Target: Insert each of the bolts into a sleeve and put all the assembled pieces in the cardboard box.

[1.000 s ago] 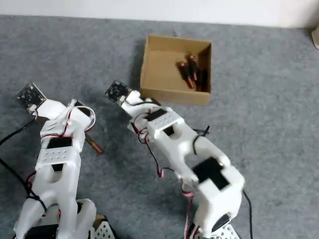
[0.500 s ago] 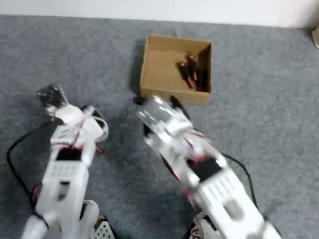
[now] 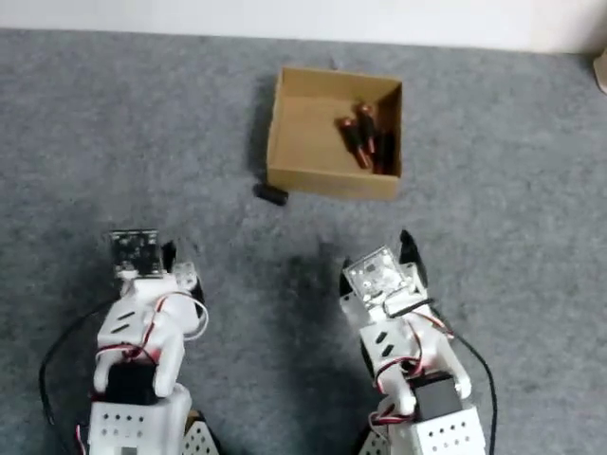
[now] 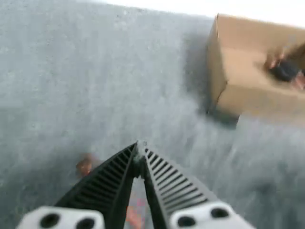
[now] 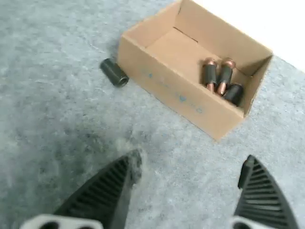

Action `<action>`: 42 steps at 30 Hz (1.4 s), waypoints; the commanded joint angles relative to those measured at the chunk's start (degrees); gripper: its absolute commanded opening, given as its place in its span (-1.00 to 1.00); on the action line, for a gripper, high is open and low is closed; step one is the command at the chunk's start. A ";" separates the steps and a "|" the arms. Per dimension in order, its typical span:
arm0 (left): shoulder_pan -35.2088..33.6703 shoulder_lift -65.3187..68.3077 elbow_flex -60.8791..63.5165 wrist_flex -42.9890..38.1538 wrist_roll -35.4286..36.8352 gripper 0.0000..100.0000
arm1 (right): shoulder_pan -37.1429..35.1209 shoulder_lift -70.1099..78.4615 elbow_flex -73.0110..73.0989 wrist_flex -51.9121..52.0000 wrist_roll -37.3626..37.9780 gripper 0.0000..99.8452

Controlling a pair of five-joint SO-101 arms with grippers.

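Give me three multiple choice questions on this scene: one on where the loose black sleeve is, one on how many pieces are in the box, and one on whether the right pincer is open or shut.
1. Where is the black sleeve relative to the cardboard box?
A) inside it
B) on the carpet just outside it
C) balanced on its rim

2. How many assembled pieces lie in the box?
A) one
B) six
C) three

3. How does the right pincer stand?
A) open, holding nothing
B) shut on a bolt
C) shut on a sleeve

Answers:
1 B: the sleeve lies on the carpet by the box's outer wall.
2 C: three dark pieces with copper ends lie together in one corner.
3 A: its fingers are spread wide, with bare carpet between them.
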 commanded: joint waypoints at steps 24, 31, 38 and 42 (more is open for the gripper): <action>1.63 -1.98 2.59 14.68 -5.19 -0.98 | 5.93 -2.95 7.43 27.21 -0.18 -0.39; 1.54 -1.98 2.59 14.68 -5.19 -0.98 | 5.93 -2.95 7.43 27.21 -0.18 -0.39; 1.54 -1.89 2.59 14.68 -5.36 -0.98 | 6.02 -3.03 7.69 27.21 -0.18 -0.39; 1.54 -1.89 2.59 14.42 -5.36 -0.98 | 6.11 -3.03 7.69 27.21 -0.18 -0.39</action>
